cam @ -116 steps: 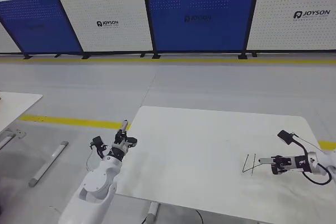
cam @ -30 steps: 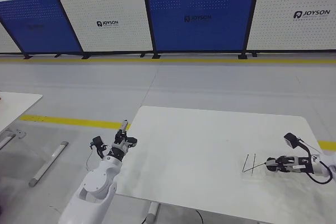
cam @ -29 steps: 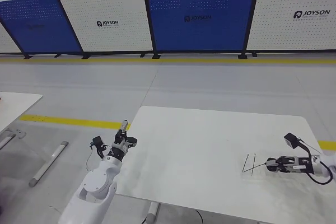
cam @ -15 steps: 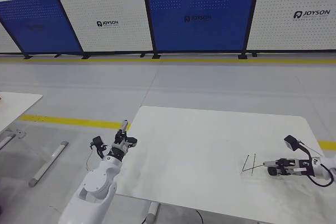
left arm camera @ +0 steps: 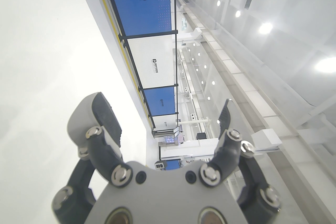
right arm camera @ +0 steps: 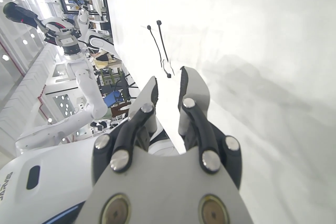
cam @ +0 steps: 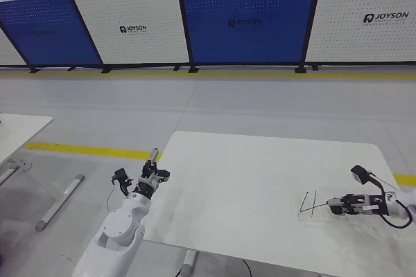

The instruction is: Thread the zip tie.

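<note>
Three black zip ties point(right arm camera: 158, 22) lie on the white table point(cam: 249, 180). Right gripper point(right arm camera: 168, 80) is just beside the nearest one, jaws narrowly apart. Left gripper point(left arm camera: 168, 114) is at the table edge, jaws wide, empty.

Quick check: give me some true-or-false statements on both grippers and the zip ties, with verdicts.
The left gripper is open and empty. True.
The zip ties lie on the table just ahead of the right gripper. True.
The right gripper is shut on a zip tie. False: it is open, and the ties lie on the table beyond its tips.
The zip ties lie beside the left gripper. False: they lie across the table, by the right gripper.
</note>
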